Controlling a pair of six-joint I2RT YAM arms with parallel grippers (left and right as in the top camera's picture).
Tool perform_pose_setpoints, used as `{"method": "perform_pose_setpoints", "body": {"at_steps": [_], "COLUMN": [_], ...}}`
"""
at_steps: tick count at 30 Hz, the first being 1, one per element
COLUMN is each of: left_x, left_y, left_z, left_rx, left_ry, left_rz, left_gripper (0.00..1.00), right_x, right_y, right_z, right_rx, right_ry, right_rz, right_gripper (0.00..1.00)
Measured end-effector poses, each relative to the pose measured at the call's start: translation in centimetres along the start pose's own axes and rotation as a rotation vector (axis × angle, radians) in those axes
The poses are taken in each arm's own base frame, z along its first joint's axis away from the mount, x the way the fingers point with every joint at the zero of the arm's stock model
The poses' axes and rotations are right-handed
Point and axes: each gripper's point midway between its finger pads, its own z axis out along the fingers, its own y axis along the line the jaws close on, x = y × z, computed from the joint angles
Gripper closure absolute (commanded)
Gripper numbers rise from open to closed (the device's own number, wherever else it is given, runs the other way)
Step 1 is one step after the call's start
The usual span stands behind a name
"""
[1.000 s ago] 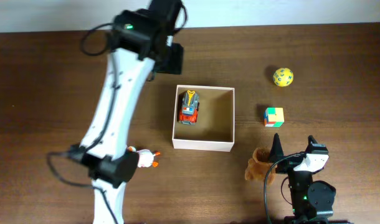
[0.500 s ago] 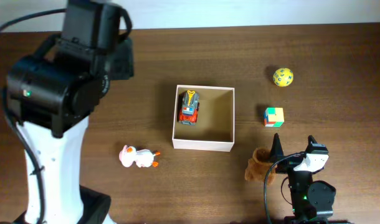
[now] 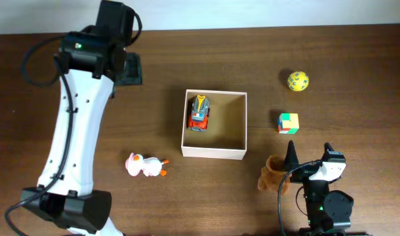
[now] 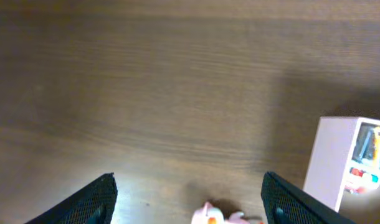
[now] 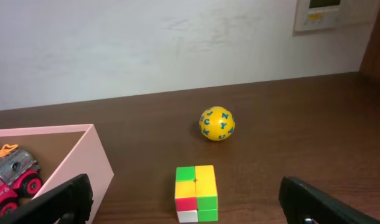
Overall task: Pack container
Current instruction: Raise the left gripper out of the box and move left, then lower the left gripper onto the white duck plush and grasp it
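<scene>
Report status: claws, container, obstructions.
Left claw open, empty. Right claw open, empty. Container holds one toy car; duck, ball, cube, brown plush outside. Nothing over the opening.

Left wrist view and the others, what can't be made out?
- Left wrist: duck toy cut off by the bottom edge; container cut off by the right edge.
- Overhead: brown plush partly hidden under the right arm.
- Right wrist: toy car cut off by the left edge.
</scene>
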Motion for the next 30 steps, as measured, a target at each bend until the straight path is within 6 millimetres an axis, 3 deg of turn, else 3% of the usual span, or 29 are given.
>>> {"method": "perform_pose_setpoints", "body": {"at_steps": [16, 22, 30], "left_x": [4.0, 5.6, 10.3], "left_y": [-2.7, -2.3, -1.7], "left_z": [4.6, 4.6, 5.7], "left_rx": [0.092, 0.101, 0.111], "left_ry": [0.142, 0.120, 0.121], "left_rz": [0.057, 0.055, 0.050], "left_gripper": [0.22, 0.21, 0.21], "right_x": [0.0, 0.0, 0.0], "right_y": [0.0, 0.0, 0.0], "right_z": [0.0, 0.0, 0.0], "right_rx": [0.000, 0.000, 0.000], "right_ry": [0.000, 0.000, 0.000], "right_rz": [0.000, 0.000, 0.000], "right_gripper": [0.01, 0.01, 0.01]}}
